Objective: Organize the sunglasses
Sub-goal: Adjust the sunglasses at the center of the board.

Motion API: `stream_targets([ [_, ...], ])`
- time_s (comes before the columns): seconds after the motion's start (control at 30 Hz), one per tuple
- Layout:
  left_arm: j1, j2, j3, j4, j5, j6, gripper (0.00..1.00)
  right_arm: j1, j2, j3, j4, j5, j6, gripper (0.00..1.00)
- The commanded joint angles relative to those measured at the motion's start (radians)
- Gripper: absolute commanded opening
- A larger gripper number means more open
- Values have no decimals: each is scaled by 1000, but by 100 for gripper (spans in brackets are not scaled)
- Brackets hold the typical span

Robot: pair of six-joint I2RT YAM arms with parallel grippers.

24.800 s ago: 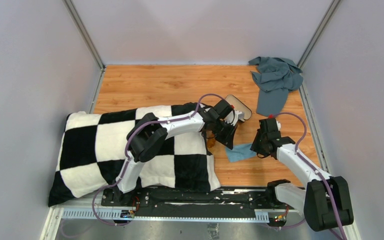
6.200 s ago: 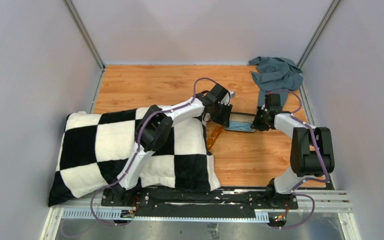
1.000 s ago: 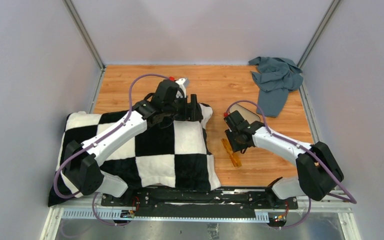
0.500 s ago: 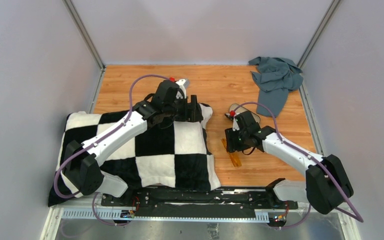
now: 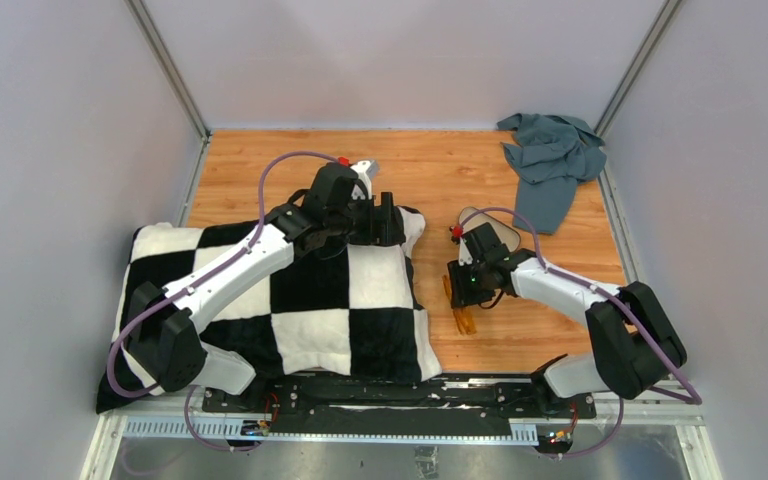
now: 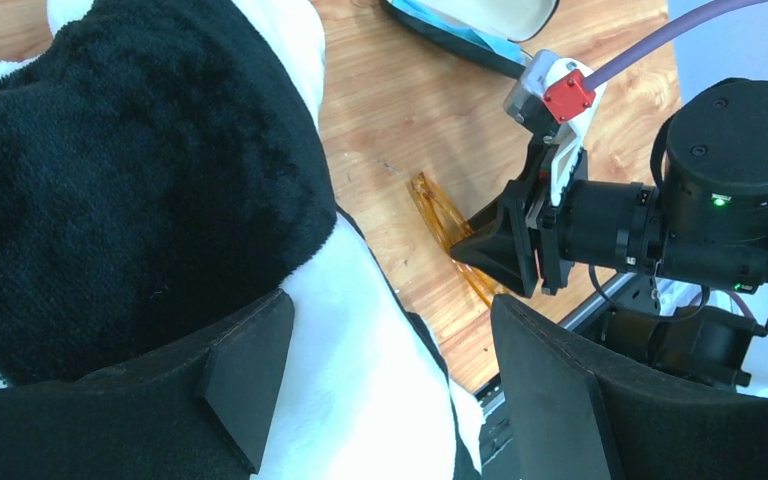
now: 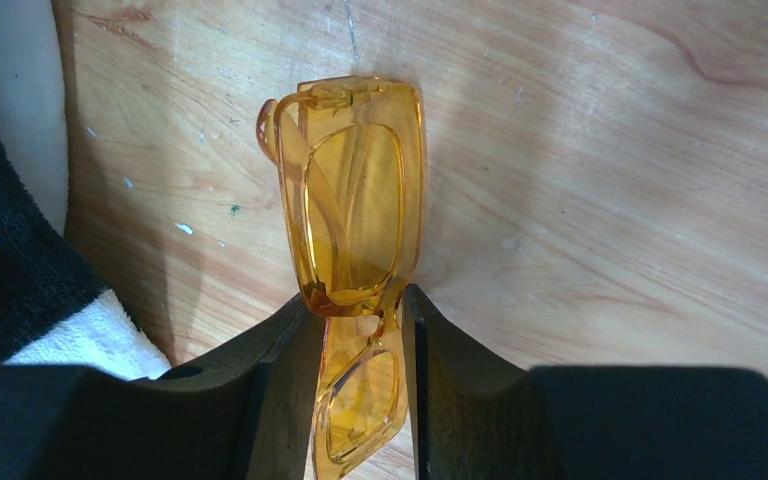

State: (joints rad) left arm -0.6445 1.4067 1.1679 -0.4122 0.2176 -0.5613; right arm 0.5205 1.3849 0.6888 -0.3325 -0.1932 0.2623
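The sunglasses (image 7: 355, 210) are a folded amber-orange pair lying on the wooden floor (image 5: 540, 320), just right of the pillow; they also show in the top view (image 5: 463, 312) and in the left wrist view (image 6: 438, 212). My right gripper (image 7: 358, 305) points down over them, with both pads pressed against the frame near the bridge, one lens between the fingers. In the top view the right gripper (image 5: 460, 288) covers the pair's middle. My left gripper (image 5: 390, 218) hangs open above the pillow's far right corner, and its jaws (image 6: 390, 340) hold nothing.
A black-and-white checked pillow (image 5: 260, 300) covers the left half of the floor. The open black case (image 5: 495, 228) with beige lining lies behind the right gripper, a light-blue cloth (image 6: 450, 22) inside it. A grey rag (image 5: 552, 155) sits crumpled in the far right corner.
My right gripper has swung left onto the sunglasses, and its jaws have opened wider and then closed in on the frame. The left arm has moved up and left, and its gripper has opened.
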Motion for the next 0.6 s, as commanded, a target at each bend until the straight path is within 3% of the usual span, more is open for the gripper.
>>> stream_targets([
  [0.0,5,-23,-16,7,12,-7,78,-9,15,-23,-4,47,-3,37],
  [0.57,5,-15,-25,13,22,-7,78,144,-25,41,-176,536,121,33],
])
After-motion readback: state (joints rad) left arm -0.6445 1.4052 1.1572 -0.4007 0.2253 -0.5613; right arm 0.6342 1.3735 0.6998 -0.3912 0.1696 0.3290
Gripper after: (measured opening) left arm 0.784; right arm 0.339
